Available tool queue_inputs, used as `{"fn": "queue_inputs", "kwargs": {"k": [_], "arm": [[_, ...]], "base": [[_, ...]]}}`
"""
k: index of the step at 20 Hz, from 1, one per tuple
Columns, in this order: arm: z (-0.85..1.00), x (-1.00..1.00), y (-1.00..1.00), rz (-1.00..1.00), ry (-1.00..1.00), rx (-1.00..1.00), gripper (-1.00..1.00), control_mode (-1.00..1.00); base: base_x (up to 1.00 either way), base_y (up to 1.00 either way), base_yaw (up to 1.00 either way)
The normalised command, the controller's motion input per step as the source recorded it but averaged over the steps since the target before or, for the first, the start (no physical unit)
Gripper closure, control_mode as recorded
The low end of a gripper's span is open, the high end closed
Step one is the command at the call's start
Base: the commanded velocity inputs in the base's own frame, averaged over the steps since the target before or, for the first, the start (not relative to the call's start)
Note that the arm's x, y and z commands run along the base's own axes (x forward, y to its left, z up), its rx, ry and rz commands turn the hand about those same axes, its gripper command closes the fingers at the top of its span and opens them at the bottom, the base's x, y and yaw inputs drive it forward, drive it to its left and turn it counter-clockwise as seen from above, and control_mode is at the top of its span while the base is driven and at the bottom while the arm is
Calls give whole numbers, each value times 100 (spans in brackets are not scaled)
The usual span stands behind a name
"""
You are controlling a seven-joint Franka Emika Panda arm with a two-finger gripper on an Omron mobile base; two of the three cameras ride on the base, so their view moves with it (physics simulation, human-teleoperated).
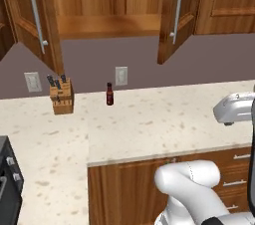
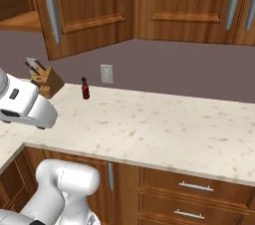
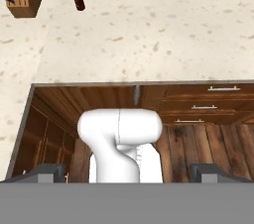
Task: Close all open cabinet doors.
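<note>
A: Doors [image 1: 37,15] – where do they stand?
B: Two hang swung out over the counter [image 1: 149,119], above the knife block [image 1: 62,97] and a dark bottle [image 1: 109,94]
A: Gripper [image 3: 128,172]?
B: Fingers spread wide, nothing between them, looking down at the counter

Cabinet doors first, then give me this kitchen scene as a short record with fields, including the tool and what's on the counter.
open cabinet doors: two, a left door and a right door, both swung out over the counter
open shelf: bare wooden interior between them
closed doors: to the right, flush
tool: open, holding nothing, pointing down at the counter edge
counter: speckled cream stone
on counter: knife block, dark sauce bottle, both near the back wall
wall: two outlets
task status: not yet done
</note>
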Motion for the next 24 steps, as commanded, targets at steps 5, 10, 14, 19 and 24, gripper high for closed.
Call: {"fn": "queue_inputs", "kwargs": {"k": [5, 10, 14, 19, 24], "arm": [[0, 0, 0, 0, 0, 0, -100, 100], [0, 0, 0, 0, 0, 0, -100, 100], [0, 0, 0, 0, 0, 0, -100, 100], [0, 0, 0, 0, 0, 0, -100, 100], [0, 0, 0, 0, 0, 0, -100, 100]], "base": [[55, 27, -1], [27, 38, -8], [13, 56, -9], [16, 40, -8], [34, 19, -1]]}}
